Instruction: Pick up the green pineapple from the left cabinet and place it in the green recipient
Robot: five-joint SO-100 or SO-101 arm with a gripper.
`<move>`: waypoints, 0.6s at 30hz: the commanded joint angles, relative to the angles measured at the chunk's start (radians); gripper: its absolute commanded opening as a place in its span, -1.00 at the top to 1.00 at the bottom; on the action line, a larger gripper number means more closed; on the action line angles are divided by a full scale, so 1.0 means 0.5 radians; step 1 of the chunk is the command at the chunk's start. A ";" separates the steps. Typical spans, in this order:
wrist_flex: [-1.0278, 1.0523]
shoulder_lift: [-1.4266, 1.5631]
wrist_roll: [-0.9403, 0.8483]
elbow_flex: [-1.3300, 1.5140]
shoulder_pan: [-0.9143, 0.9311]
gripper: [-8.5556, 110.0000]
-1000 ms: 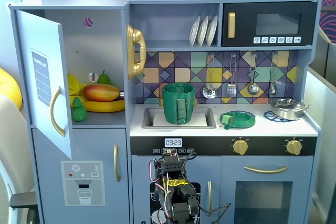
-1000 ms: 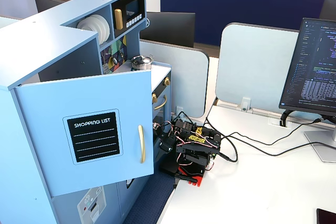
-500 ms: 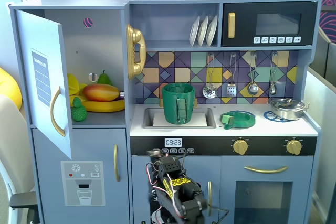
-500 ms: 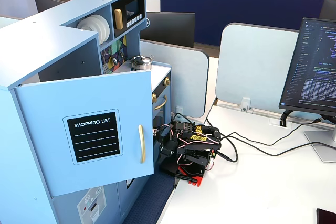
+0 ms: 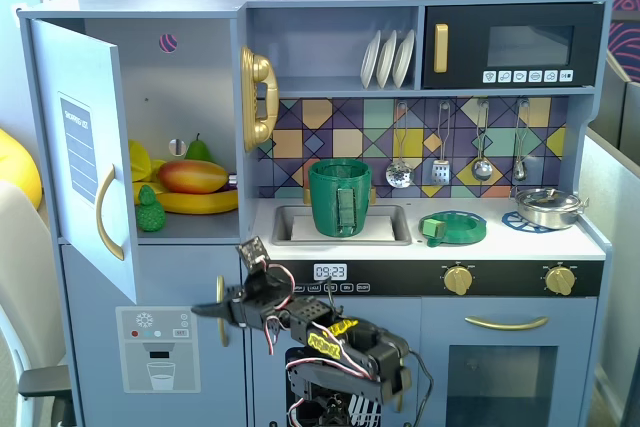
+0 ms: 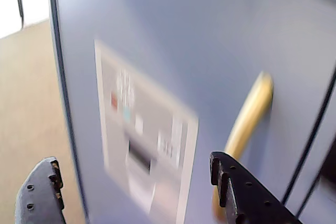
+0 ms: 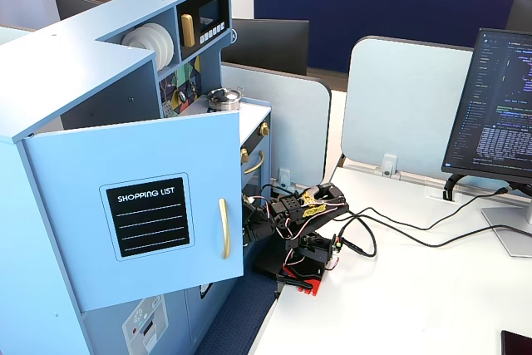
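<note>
The green pineapple [image 5: 150, 211] sits on the left cabinet [image 5: 180, 97] shelf in a fixed view, beside a mango [image 5: 193, 176]; the green recipient [image 5: 340, 196] stands in the sink. The pincer [image 5: 205, 311] hangs low. In the wrist view, its fingers [image 6: 41, 195] are apart, empty, facing a lower door; rising carelessly could strike the open door [image 7: 150, 218].

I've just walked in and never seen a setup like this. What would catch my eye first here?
Probably the grey-blue toy kitchen with its left cabinet standing open, toy fruit piled inside, including a small green pineapple at the front of the shelf. Next, the tall green recipient sitting in the sink. Below the counter, a small black robot arm with yellow-tagged wires holds its gripper out low, fingers apart, by the lower door.
</note>
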 commanded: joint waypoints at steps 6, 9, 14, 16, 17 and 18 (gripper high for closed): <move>-0.184 -0.555 -0.006 -0.825 0.006 0.33; -0.184 -0.709 0.012 -1.034 0.025 0.31; -0.202 -0.927 0.034 -1.289 0.043 0.28; -0.206 -1.025 0.040 -1.374 0.046 0.27; -0.209 -1.074 0.043 -1.417 0.052 0.24; -0.227 -1.123 0.049 -1.454 0.061 0.21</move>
